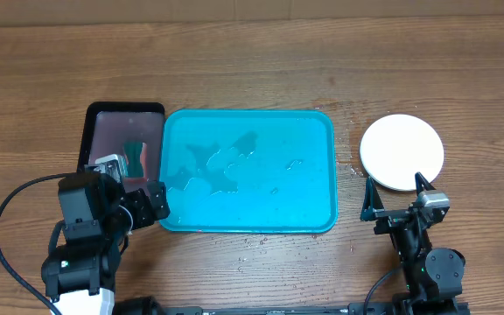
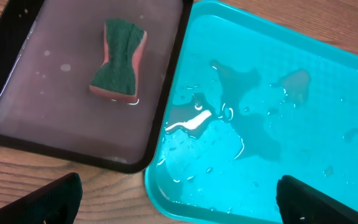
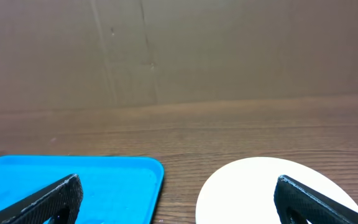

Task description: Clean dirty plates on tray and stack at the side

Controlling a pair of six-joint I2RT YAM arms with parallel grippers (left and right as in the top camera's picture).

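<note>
The teal tray (image 1: 304, 179) lies mid-table, wet with puddles and with no plate on it; it also shows in the left wrist view (image 2: 291, 124) and the right wrist view (image 3: 92, 180). A white plate (image 1: 402, 152) sits on the table right of the tray, also in the right wrist view (image 3: 253, 186). The light blue and yellow-green plates are not visible; I cannot tell if they lie under the white one. My left gripper (image 1: 138, 188) (image 2: 179, 208) is open and empty over the tray's near-left corner. My right gripper (image 1: 398, 194) (image 3: 179, 205) is open and empty, just in front of the white plate.
A smaller black-rimmed tray (image 1: 103, 131) (image 2: 42, 93) with cloudy water and a green-and-pink sponge (image 1: 135, 153) (image 2: 119, 59) stands against the teal tray's left side. Water drops dot the wooden table (image 1: 348, 166) between tray and plate.
</note>
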